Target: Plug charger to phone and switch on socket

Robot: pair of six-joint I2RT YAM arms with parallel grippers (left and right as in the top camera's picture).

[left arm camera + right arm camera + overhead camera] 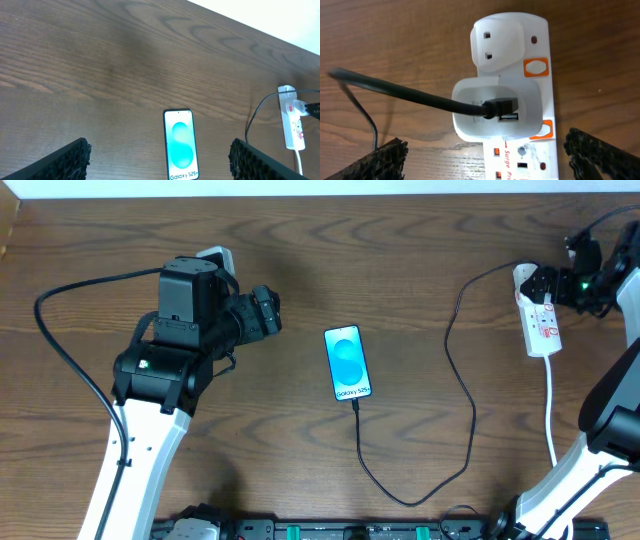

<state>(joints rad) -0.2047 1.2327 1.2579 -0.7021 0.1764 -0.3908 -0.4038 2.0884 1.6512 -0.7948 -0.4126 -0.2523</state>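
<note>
The phone (348, 363) lies mid-table, screen lit blue, with the black charger cable (462, 380) plugged into its bottom edge. The cable loops right and up to the white adapter (495, 107) seated in the white socket strip (540, 315). My left gripper (265, 312) is open and empty, left of the phone; the phone also shows in the left wrist view (180, 145). My right gripper (482, 160) is open, straddling the socket strip (540, 150) just above it, next to its orange switches (536, 67).
The strip's white lead (551, 410) runs down toward the table's front edge. The left arm's black cable (70, 360) loops over the left side. The socket strip shows far right in the left wrist view (291, 120).
</note>
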